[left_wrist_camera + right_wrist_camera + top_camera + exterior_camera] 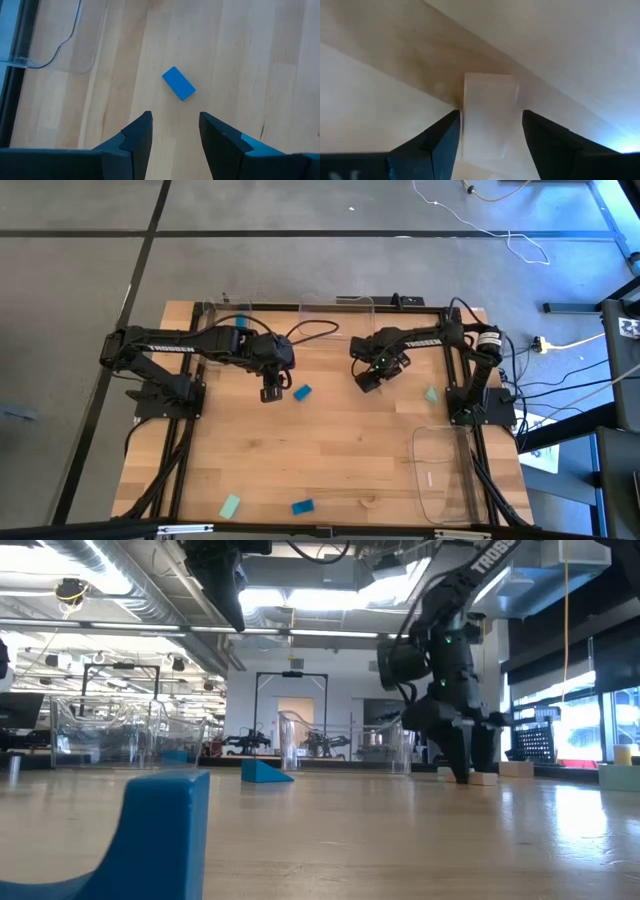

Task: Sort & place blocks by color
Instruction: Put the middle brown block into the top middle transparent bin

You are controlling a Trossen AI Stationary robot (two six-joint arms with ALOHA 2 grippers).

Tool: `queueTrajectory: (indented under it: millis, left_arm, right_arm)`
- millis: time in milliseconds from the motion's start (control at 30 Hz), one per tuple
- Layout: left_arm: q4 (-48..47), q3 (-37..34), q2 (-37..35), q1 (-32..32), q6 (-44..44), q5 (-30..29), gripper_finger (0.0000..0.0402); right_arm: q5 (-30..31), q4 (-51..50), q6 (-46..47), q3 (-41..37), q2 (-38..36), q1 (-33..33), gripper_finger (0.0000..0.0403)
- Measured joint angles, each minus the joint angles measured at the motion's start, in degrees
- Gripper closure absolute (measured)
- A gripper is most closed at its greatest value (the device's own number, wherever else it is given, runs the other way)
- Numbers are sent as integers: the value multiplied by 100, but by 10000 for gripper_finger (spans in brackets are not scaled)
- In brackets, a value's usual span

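Pale block (488,116) sits between right pincer's (489,131) spread fingers.

I work at a wood table (330,450) with a black frame. A clear tray (445,472) lies on its near right corner. More clear trays (335,308) stand along the far edge. The floor (300,265) around the table is gray with dark lines. A white cable (480,225) snakes over it, far and to the right. More cables (570,375) hang by the right side. Past the table is a big room with ceiling lights (330,600) and a door (295,720).
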Motion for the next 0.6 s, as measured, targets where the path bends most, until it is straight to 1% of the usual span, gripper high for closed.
queueTrajectory:
  millis: [67,167,300,367,467,600]
  left_arm:
    - [0,0,0,0,0,0,248]
    - [2,0,0,0,0,-2,248]
    - [14,0,0,0,0,-1,248]
    - [17,0,0,0,0,0,248]
    - [22,0,0,0,0,-2,248]
    - [22,0,0,0,0,0,248]
  right_arm:
    - [-92,227,15,-177,-42,-7,186]
    - [-41,389,16,-345,-59,-3,186]
    - [64,422,-17,-391,-61,2,188]
    - [66,432,-88,-393,-59,2,195]
    - [77,418,-164,-358,-45,2,222]
    - [98,387,-316,-297,-33,2,275]
